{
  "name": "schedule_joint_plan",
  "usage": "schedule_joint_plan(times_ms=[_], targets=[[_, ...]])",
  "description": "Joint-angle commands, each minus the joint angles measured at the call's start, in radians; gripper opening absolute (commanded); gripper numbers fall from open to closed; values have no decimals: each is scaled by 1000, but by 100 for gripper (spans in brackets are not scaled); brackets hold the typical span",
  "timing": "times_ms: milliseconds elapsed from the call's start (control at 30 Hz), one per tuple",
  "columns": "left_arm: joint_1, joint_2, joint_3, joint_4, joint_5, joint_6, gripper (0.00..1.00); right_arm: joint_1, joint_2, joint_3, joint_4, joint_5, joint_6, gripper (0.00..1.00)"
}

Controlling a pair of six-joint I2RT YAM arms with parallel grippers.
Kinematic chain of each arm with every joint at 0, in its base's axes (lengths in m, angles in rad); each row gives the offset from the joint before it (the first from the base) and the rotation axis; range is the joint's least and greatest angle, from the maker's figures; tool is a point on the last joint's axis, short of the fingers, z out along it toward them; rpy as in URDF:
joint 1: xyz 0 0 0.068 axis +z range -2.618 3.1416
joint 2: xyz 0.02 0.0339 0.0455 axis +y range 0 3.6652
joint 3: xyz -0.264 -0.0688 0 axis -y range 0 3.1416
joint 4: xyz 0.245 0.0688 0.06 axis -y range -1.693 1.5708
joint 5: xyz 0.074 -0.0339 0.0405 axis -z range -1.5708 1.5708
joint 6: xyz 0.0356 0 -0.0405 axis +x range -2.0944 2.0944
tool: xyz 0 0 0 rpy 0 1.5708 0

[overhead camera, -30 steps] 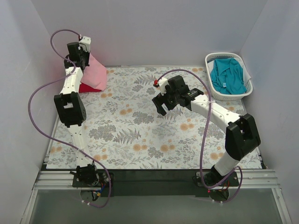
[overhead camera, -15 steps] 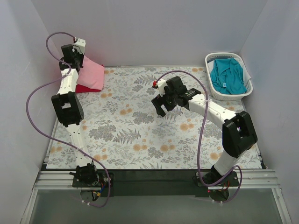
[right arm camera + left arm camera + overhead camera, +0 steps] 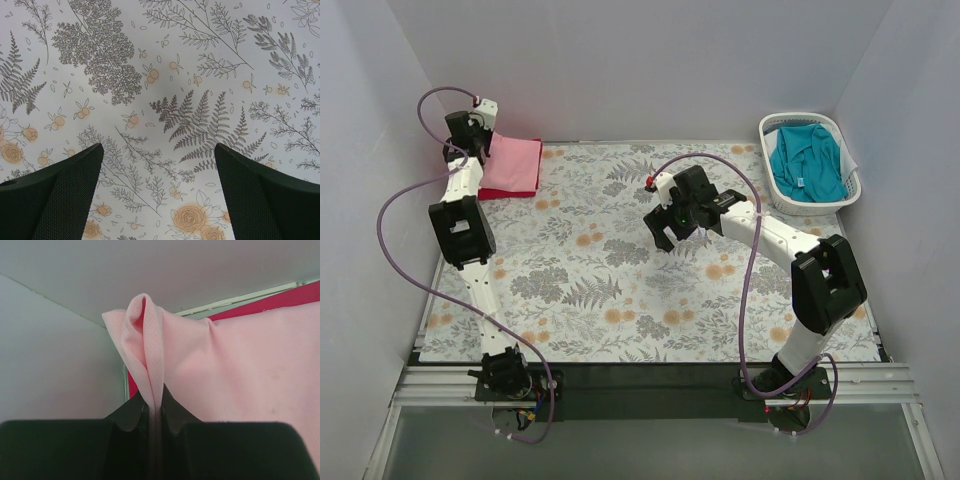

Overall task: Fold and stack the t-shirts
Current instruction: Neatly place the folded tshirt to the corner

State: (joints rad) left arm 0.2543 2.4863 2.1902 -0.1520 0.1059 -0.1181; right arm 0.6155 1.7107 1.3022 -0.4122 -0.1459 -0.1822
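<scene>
**Pink shirt pinched at the far left corner.** The left end effector [image 3: 477, 150] is clamped tight on a raised fold of the light pink t-shirt [image 3: 512, 165] at the far left corner of the desk [image 3: 650, 385]. Its two dark fingers [image 3: 127, 415] are pressed together, and the fabric rises between them in a narrow ridge.

The rest of the pink shirt lies flat as a folded rectangle on top of the bright red t-shirt [image 3: 508, 192]. A strip of red shows along the pink one's near side, and in the left wrist view more red shows past its edge. Both shirts rest on the grey-and-orange floral cloth [image 3: 620, 270] that covers most of the desk.

The right end effector [image 3: 663, 232] hangs over the middle of the cloth, a little toward the far edge, with its jaws spread wide and nothing in them. Its wrist view shows only fern and flower print between the two black fingers [image 3: 55, 195].

The teal t-shirt [image 3: 807, 160] lies crumpled inside the white slatted laundry basket [image 3: 769, 125] at the far right corner of the desk, well apart from both arms.
</scene>
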Motion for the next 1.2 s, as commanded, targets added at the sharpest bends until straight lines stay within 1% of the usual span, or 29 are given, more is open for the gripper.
schedule_joint_plan(times_ms=[0, 133, 167, 200, 267, 300, 333, 400, 433, 500, 600, 633, 667, 700, 767, 800, 833, 867, 900, 933, 967, 1033, 1100, 1133, 1167], targets=[[3, -10, 3, 78, 8, 61, 0, 4, 20, 46, 3, -17, 10, 98], [3, -4, -15, 92, -38, 90, 0, 3, 20, 49, 3, -17, 10, 98], [3, -7, -26, 97, -47, 92, 2, 4, 20, 51, 0, -18, 12, 98], [5, -7, -27, 98, -55, 90, 12, 4, 20, 52, 0, -18, 12, 98], [3, -24, -33, 92, -60, 87, 23, 6, 20, 58, -2, -20, 13, 98], [5, -35, -41, 91, -54, 80, 27, 6, 20, 62, -5, -20, 15, 98], [7, -46, -44, 79, -46, 68, 36, 6, 17, 65, -4, -20, 15, 98], [5, -87, -38, 69, -41, 43, 44, 6, 9, 66, -7, -18, 13, 98], [5, -101, -32, 51, -41, 26, 48, 6, 3, 65, -5, -14, 13, 98], [5, -142, -6, 28, -40, 9, 50, 6, -16, 62, -8, -9, 10, 98], [5, -190, 58, -33, -37, -31, 58, 4, -51, 52, -5, 6, 1, 98], [5, -228, 84, -73, -31, -43, 60, 4, -59, 49, -5, 11, -2, 98], [5, -248, 91, -92, -25, -64, 63, 0, -68, 45, -4, 15, -2, 98], [5, -274, 92, -110, -17, -81, 68, -5, -77, 37, -4, 12, -2, 98], [5, -343, 92, -179, -3, -142, 73, -29, -112, 28, -4, -3, 0, 98], [5, -363, 95, -208, 6, -164, 77, -39, -141, 16, -5, -10, 3, 98], [5, -384, 95, -280, 30, -187, 80, -51, -158, 9, -4, -29, 6, 98], [5, -430, 97, -319, 52, -219, 82, -78, -175, 3, -4, -40, 10, 99], [5, -452, 94, -358, 75, -274, 83, -94, -212, -12, -5, -49, 15, 98], [5, -478, 85, -432, 134, -305, 83, -108, -232, -20, -5, -66, 18, 98], [5, -519, 65, -464, 158, -330, 84, -141, -253, -30, -8, -70, 20, 98], [-6, -556, 48, -548, 163, -406, 84, -177, -308, -47, -22, -83, 20, 98], [-27, -593, 37, -616, 185, -443, 85, -239, -351, -61, -63, -109, 21, 98], [-35, -610, 16, -654, 196, -483, 86, -262, -365, -64, -79, -119, 17, 98], [-50, -636, -21, -661, 208, -508, 86, -311, -381, -72, -95, -141, 13, 98]])
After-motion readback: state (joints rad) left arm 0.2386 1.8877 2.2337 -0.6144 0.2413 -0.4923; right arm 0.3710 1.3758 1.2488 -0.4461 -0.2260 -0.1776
